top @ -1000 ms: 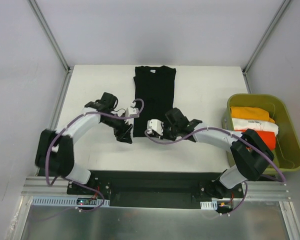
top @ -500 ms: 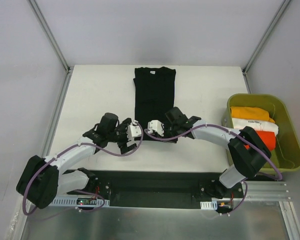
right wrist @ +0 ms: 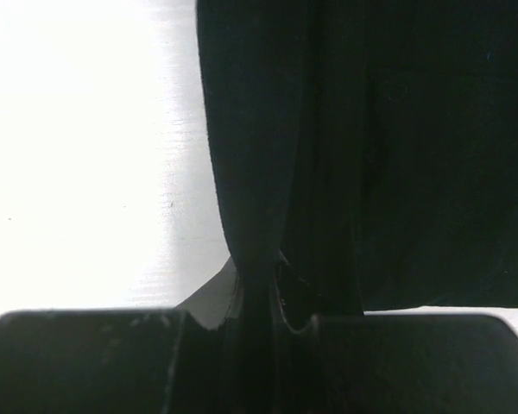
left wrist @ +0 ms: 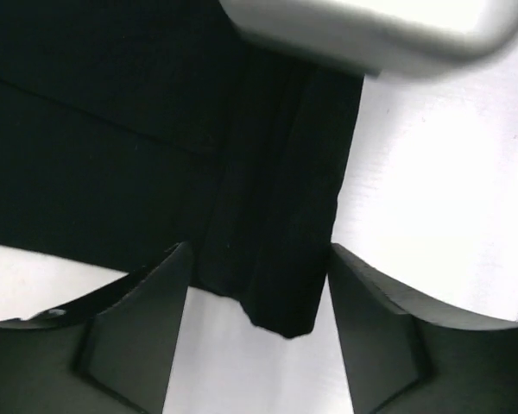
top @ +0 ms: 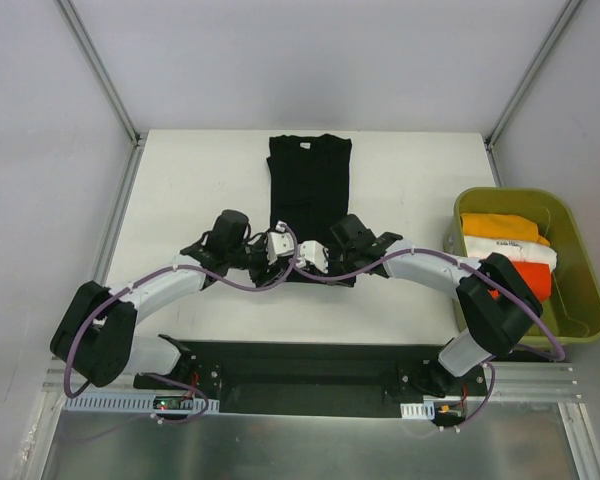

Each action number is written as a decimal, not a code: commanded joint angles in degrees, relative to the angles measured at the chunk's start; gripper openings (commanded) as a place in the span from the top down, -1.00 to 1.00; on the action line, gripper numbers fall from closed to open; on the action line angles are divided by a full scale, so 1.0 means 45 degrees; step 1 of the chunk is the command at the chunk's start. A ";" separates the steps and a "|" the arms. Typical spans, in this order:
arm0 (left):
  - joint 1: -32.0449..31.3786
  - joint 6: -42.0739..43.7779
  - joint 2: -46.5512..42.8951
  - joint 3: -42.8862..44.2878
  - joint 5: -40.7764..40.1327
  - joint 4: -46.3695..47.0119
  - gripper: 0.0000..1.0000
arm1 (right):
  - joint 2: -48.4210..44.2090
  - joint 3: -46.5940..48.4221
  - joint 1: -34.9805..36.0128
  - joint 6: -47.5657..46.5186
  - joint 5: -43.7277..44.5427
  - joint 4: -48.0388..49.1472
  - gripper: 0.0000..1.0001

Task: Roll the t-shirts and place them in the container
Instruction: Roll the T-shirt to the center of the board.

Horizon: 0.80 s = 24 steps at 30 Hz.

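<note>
The black t-shirt [top: 310, 185] lies folded into a long narrow strip on the white table, collar at the far end. My left gripper [top: 278, 262] is at its near left corner. In the left wrist view it [left wrist: 259, 259] is open, with its fingers on either side of the shirt's corner [left wrist: 285, 293], not closed on it. My right gripper [top: 302, 270] is at the near hem beside it. In the right wrist view it [right wrist: 259, 297] is shut on a pinched fold of the black cloth [right wrist: 259, 172]. Orange [top: 495, 225], white [top: 510, 250] and red-orange [top: 528, 275] t-shirts lie in the tub.
The olive-green tub [top: 580, 250] stands at the table's right edge. Bare white tabletop [top: 190, 180] lies left of the shirt and more lies right of it [top: 410, 180]. Metal frame posts rise at the far corners. Both arms cross low over the near table edge.
My left arm has swung in from the shirt's left side to its near left corner, close to my right gripper. The right gripper has stayed at the near hem.
</note>
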 commanded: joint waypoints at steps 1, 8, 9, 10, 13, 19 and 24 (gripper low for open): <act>-0.0189 0.0329 0.0722 0.1276 0.1220 -0.0712 -0.07 | -0.0282 0.0309 0.0044 0.0096 -0.0441 -0.0247 0.85; -0.0287 0.0817 0.1525 0.2256 0.1902 -0.2935 0.37 | -0.0574 0.0114 -0.0092 0.0622 -0.0422 -0.0091 0.85; -0.0306 0.0817 0.1583 0.2508 0.2040 -0.3347 0.49 | -0.0671 0.0055 -0.0112 0.0662 -0.0422 -0.0110 0.85; -0.0306 0.0837 0.1719 0.2646 0.2196 -0.3757 0.60 | -0.0730 0.0036 -0.0209 0.0701 -0.0480 -0.0149 0.85; -0.0306 0.0390 0.1740 0.3018 0.2704 -0.5242 1.00 | -0.0907 0.0249 -0.0657 0.0740 -0.0985 -0.0791 0.85; -0.0306 -0.2069 0.1915 0.3409 0.4520 -0.6300 1.00 | -0.0791 0.1049 -0.1810 -0.0254 -0.3308 -0.4285 0.88; -0.0228 -0.2580 0.2110 0.3135 0.4834 -0.6339 1.00 | -0.0400 0.1285 -0.2202 -0.1133 -0.4756 -0.6827 0.88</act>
